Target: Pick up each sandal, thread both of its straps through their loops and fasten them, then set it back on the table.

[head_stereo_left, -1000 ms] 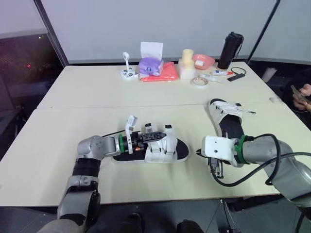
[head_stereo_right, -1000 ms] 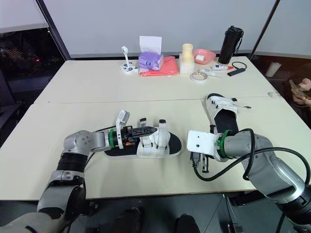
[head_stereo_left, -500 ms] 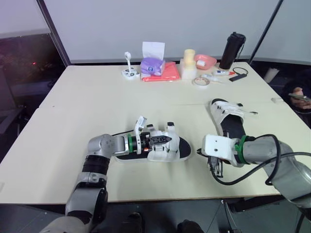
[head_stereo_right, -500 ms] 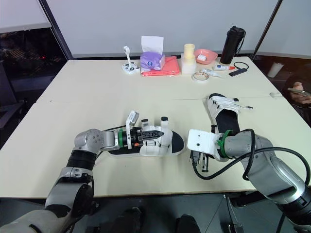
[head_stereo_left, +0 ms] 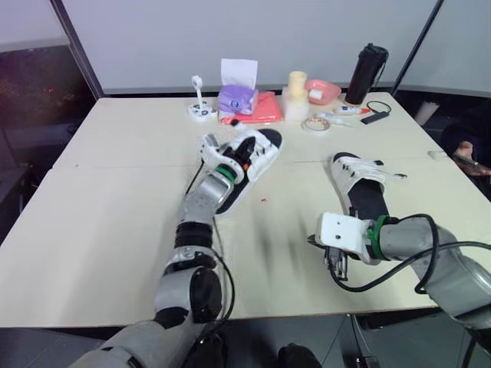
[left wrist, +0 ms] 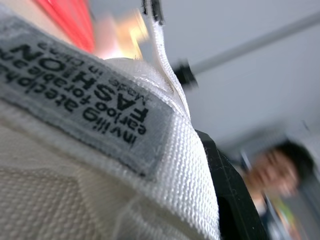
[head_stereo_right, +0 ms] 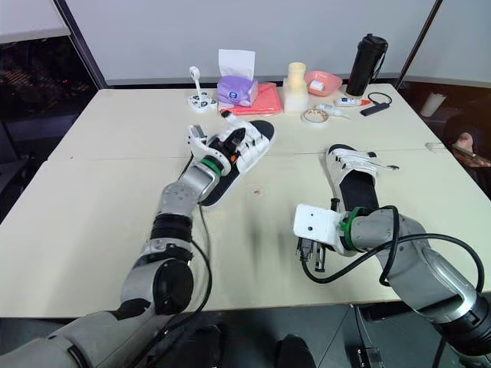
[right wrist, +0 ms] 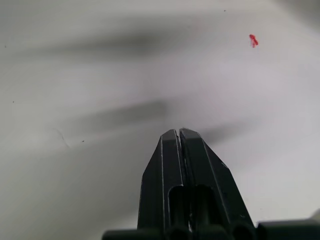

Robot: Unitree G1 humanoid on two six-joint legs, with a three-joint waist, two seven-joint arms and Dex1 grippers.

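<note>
Grip on the sandal (head_stereo_left: 266, 147) comes from the left gripper (head_stereo_left: 245, 148), its black jaws closed over the white straps with the arm stretched far forward. From the jaws the black sole slants back under the wrist toward the table (head_stereo_left: 115, 215); whether its low end touches the top I cannot tell. Right at these jaws, in the left wrist view, sits a white woven strap (left wrist: 100, 175) with a grey printed label (left wrist: 75, 90), and the gripper's own black finger just beside it. Beyond the left jaws, near the table's far edge, stand a purple tissue box (head_stereo_left: 236, 98) and a red cloth (head_stereo_left: 262, 110). The right gripper (right wrist: 179, 131) points down at bare tabletop, jaws pressed together and holding nothing, a red speck (right wrist: 253, 40) lying ahead of the tips and apart from them. The second sandal (head_stereo_left: 367, 192) lies flat on the table beyond the right jaws, near but not touching, with one strap end sticking out sideways.
</note>
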